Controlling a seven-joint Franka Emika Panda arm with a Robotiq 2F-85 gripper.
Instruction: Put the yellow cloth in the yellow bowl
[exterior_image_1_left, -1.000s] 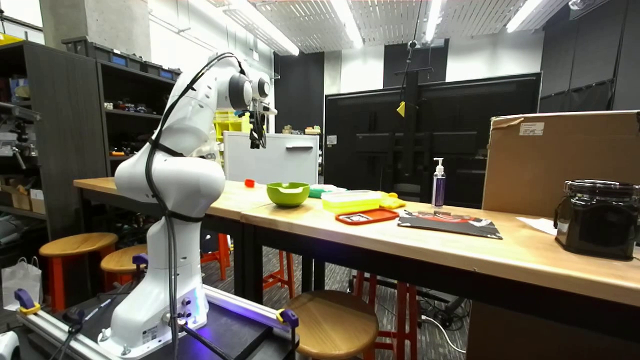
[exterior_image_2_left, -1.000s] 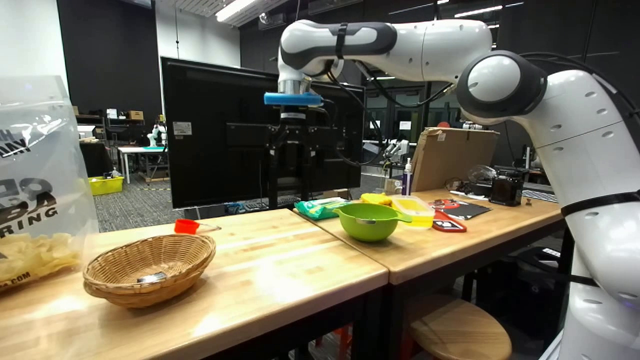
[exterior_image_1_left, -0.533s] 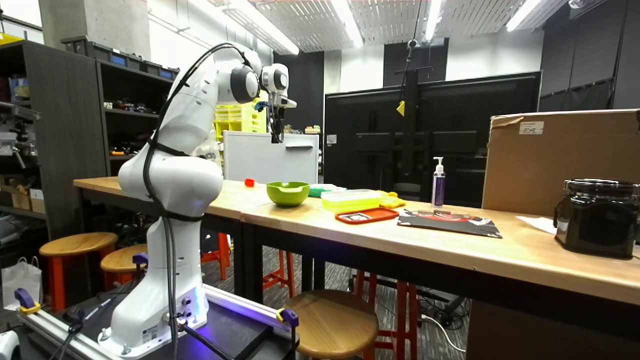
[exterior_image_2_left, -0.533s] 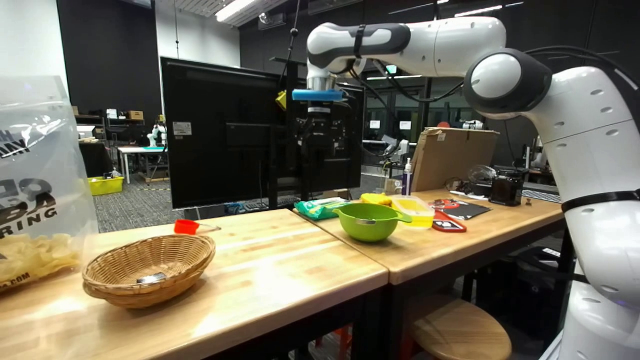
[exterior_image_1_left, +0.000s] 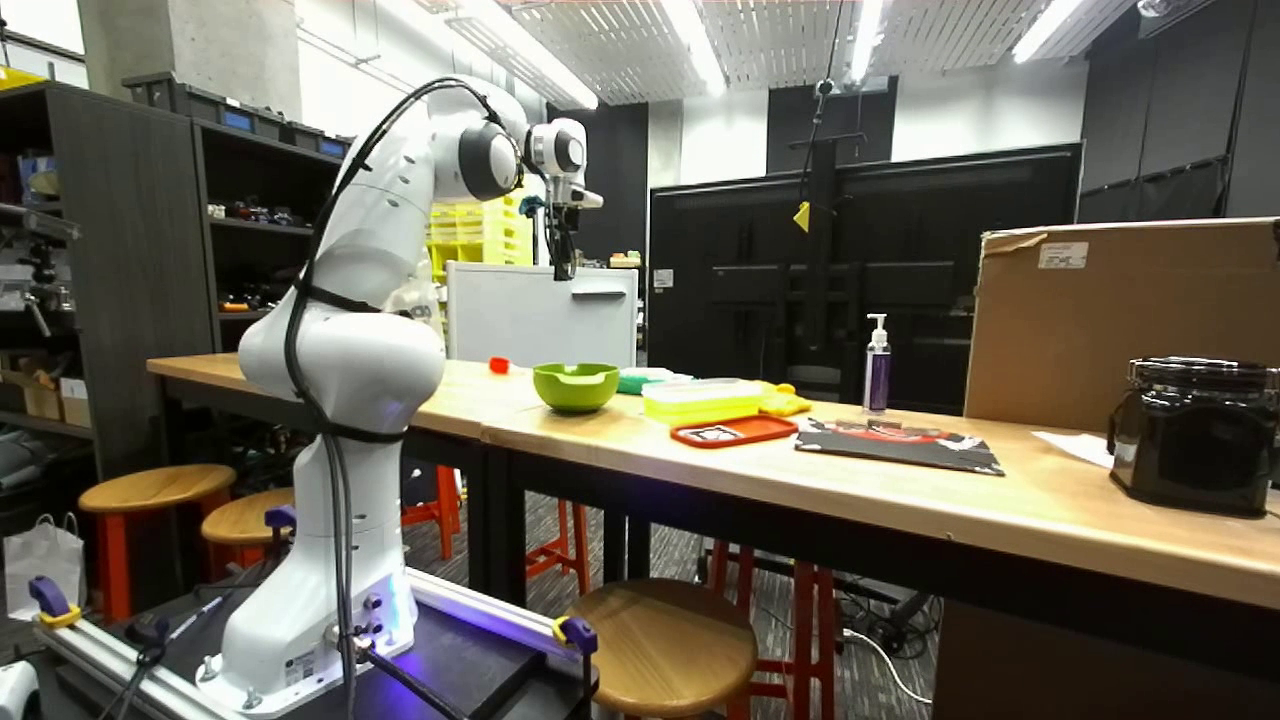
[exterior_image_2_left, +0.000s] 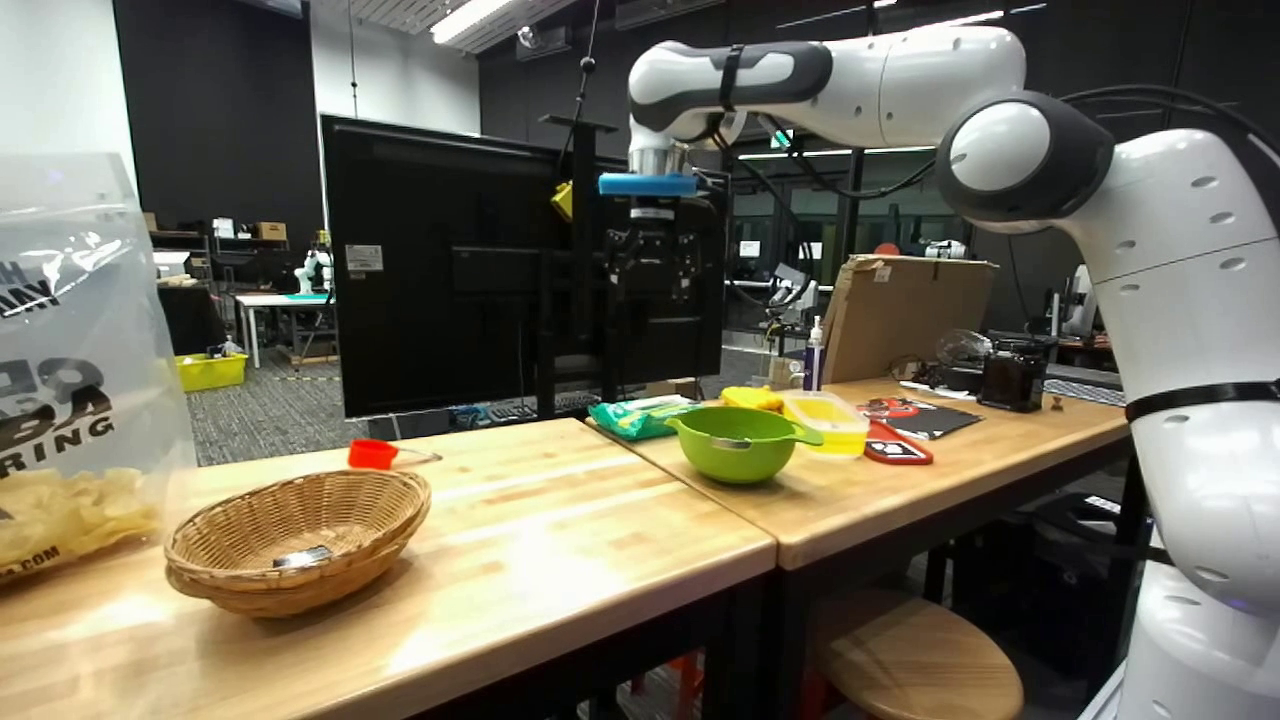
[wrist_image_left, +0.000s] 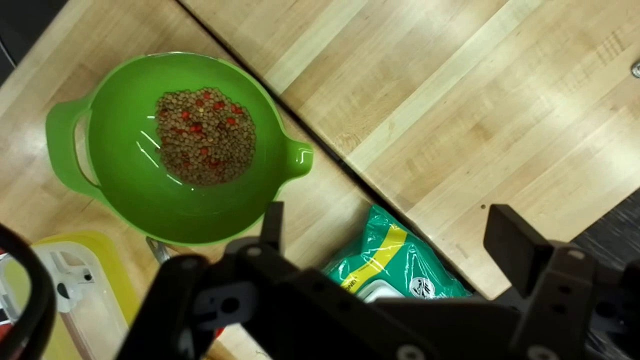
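We find the yellow cloth (exterior_image_1_left: 785, 403) on the wooden workbench (exterior_image_1_left: 870, 490), just beside the yellow tub (exterior_image_1_left: 703, 403) and outside it. In both exterior views we see the cloth as a low, crumpled mound of strong, even yellow with an irregular, folded outline. It is partly hidden by the things in front of it, so we cannot tell whether cloth and tub touch. Its weave is too small for us to resolve. In the wrist view we cannot identify the cloth with certainty.

We note the tub as a shallow rectangular vessel with rounded corners, yellow in its lower part and pale and translucent at the top.

The gripper (wrist_image_left: 392, 232) hangs pointing down, well above the workbench. Its fingers (wrist_image_left: 515, 250) are spread wide apart, and we observe nothing held between them.

Near the tub the green bowl (wrist_image_left: 120, 150) stands upright, with a loop handle (wrist_image_left: 60, 142) on one side and a pouring spout (wrist_image_left: 299, 162) opposite. It contains brown lentil-like grains (wrist_image_left: 215, 155) mixed with red pieces (wrist_image_left: 196, 128). The green wipes pack (wrist_image_left: 430, 260) lies near the bowl, on the spout side.
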